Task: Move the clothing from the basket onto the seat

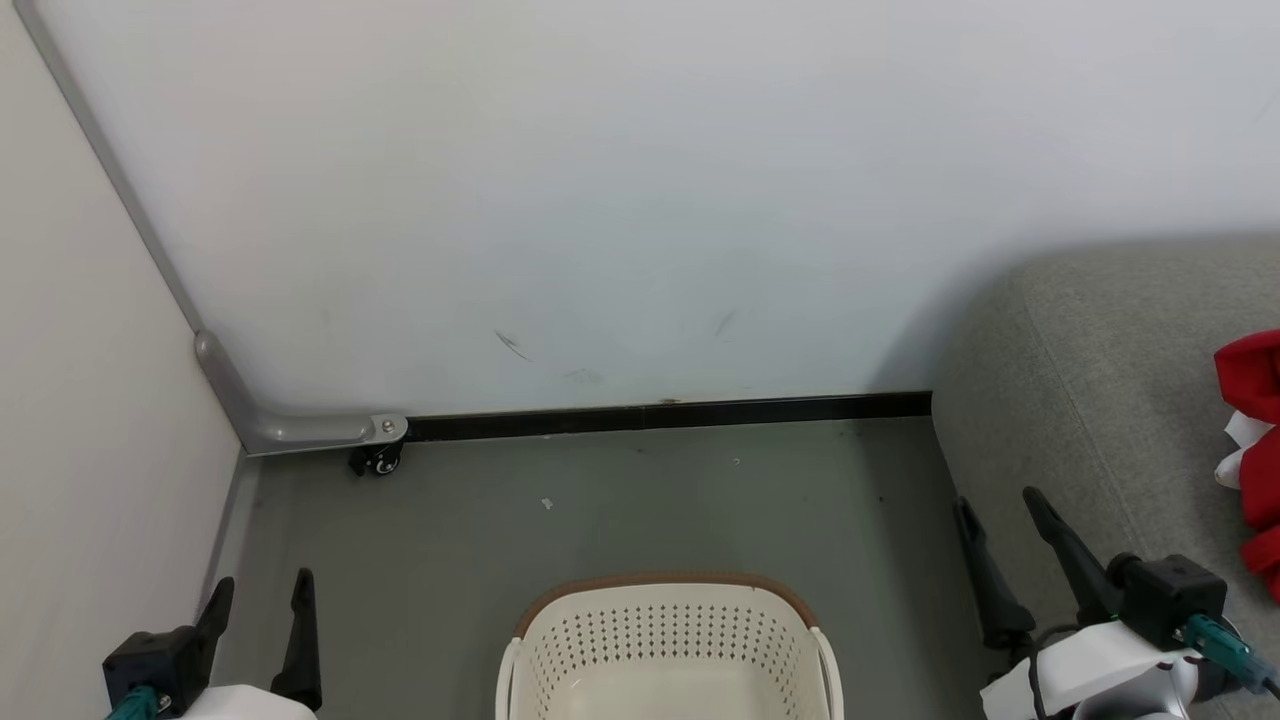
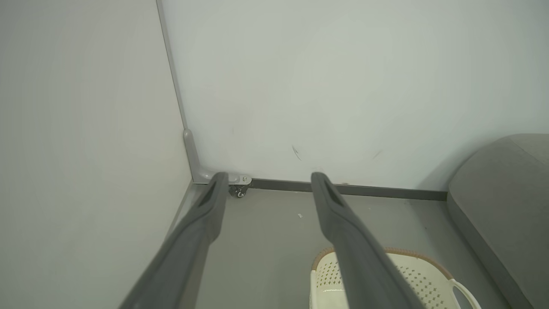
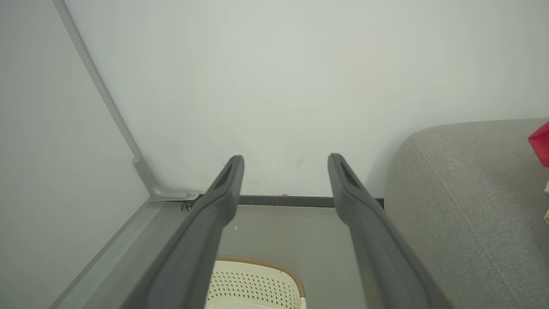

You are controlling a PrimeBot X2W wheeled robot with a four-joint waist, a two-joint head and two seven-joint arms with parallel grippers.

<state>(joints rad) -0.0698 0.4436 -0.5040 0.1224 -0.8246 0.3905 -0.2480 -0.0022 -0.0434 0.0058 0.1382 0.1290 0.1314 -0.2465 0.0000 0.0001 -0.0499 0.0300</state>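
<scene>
Head view: the cream basket (image 1: 660,640) sits on the grey floor (image 1: 650,500) at bottom centre, brown rim toward a plain white wall (image 1: 600,200); the part of its inside that shows holds no cloth. The red clothing (image 1: 1250,385), w/ white trim, lies bunched on the grey seat (image 1: 1100,350) at far right, cut off by the frame edge. The left claw (image 1: 264,582) at lower left and the right claw (image 1: 997,500) at lower right both have fingers spread wide, holding nothing. The fabric looks soft, light and limp, so it'll likely sag and drape; best pinched at a thick raised fold, not a thin trim edge. A black skirting strip (image 1: 670,412) runs along the wall base, w/ a small caster (image 1: 380,462) at the corner. Left wrist view: wide-apart, empty fingers point at the wall corner, basket below right, seat edge beyond. Right wrist view: wide-apart, empty fingers over the basket rim, w/ a red scrap of clothing on the seat at far right. The seat's woven upholstery prob. grips cloth, so it shouldn't slide.
</scene>
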